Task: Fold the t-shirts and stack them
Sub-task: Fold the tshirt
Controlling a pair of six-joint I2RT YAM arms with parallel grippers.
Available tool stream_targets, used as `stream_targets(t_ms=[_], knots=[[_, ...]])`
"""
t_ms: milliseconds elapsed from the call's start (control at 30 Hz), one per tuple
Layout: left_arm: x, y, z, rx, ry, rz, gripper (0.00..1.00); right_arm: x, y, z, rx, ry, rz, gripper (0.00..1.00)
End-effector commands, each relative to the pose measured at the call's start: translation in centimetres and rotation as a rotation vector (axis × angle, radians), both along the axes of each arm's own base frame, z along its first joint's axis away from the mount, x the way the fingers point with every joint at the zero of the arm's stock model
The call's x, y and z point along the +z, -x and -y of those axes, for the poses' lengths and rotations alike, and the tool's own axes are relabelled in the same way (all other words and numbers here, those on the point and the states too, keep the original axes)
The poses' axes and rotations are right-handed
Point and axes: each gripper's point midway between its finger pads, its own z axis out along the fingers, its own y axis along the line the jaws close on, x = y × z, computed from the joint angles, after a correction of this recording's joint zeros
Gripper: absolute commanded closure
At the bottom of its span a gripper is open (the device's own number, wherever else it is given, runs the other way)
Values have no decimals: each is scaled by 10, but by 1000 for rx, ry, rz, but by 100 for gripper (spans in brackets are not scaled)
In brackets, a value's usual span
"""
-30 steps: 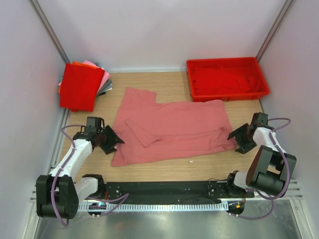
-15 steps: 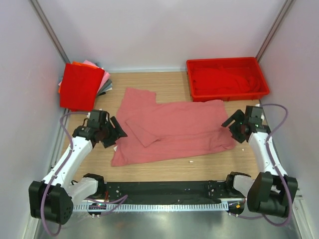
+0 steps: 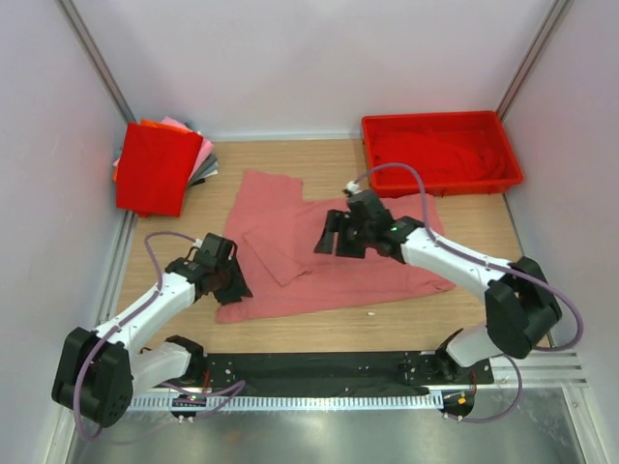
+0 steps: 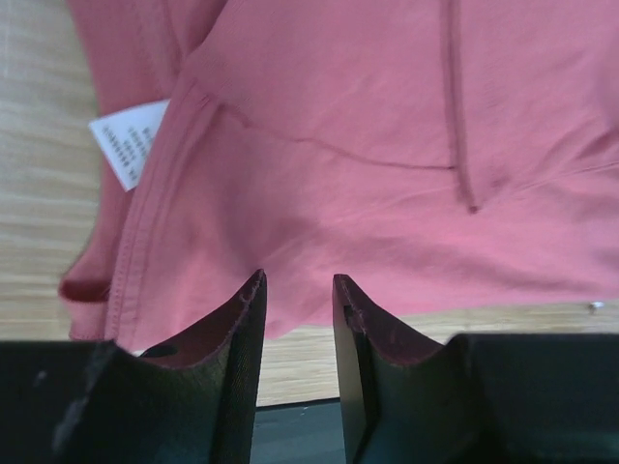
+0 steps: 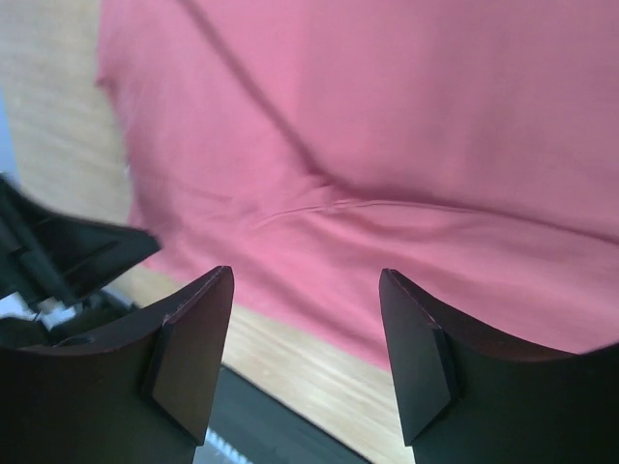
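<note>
A dusty salmon-pink t-shirt point(image 3: 368, 253) lies spread flat on the wooden table, with one sleeve folded inward on its left half. My left gripper point(image 3: 237, 285) sits at the shirt's lower left edge. In the left wrist view its jaws point(image 4: 297, 285) stand narrowly open with nothing between them, and the shirt point(image 4: 387, 145) and its white label point(image 4: 131, 140) lie just beyond. My right gripper point(image 3: 334, 242) hovers over the middle of the shirt. In the right wrist view it point(image 5: 307, 275) is wide open and empty above the cloth point(image 5: 406, 126). A stack of folded t-shirts point(image 3: 155, 166), bright red on top, rests at the back left.
A rigid red tray point(image 3: 511, 145) holding red cloth stands at the back right. White walls enclose the table on three sides. A dark rail point(image 3: 309, 367) runs along the near edge between the arm bases. A small white speck point(image 3: 369, 312) lies below the shirt's hem.
My right arm swung from the shirt's right edge to over its middle, its jaws open. My left gripper moved down to the shirt's lower left edge and its jaws narrowed.
</note>
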Motion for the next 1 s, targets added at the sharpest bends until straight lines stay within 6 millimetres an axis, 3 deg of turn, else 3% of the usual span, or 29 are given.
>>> stream_targets(t_ms=[0, 100, 133, 200, 233, 267, 400, 767, 967], knots=[[-6, 1, -2, 30, 9, 34, 65, 26, 0, -64, 75, -95, 54, 32], [-13, 9, -3, 43, 2, 21, 65, 19, 5, -108, 124, -67, 31, 32], [-14, 11, -4, 46, -2, 16, 65, 14, 5, -114, 126, -47, 27, 32], [-25, 20, -7, 62, -16, -25, 66, -16, 15, -123, 125, 68, -11, 33], [-29, 22, -8, 70, -19, -39, 66, -9, 13, -135, 131, 64, -4, 33], [-32, 25, -9, 75, -21, -50, 66, -29, 13, -137, 121, 117, -22, 35], [-47, 32, -18, 104, -54, -63, 67, -44, 23, -156, 128, 155, -57, 37], [-58, 38, -24, 123, -58, -42, 69, -74, 37, -152, 113, 285, -85, 38], [-58, 38, -25, 124, -57, -37, 71, -84, 35, -152, 118, 336, -78, 48]])
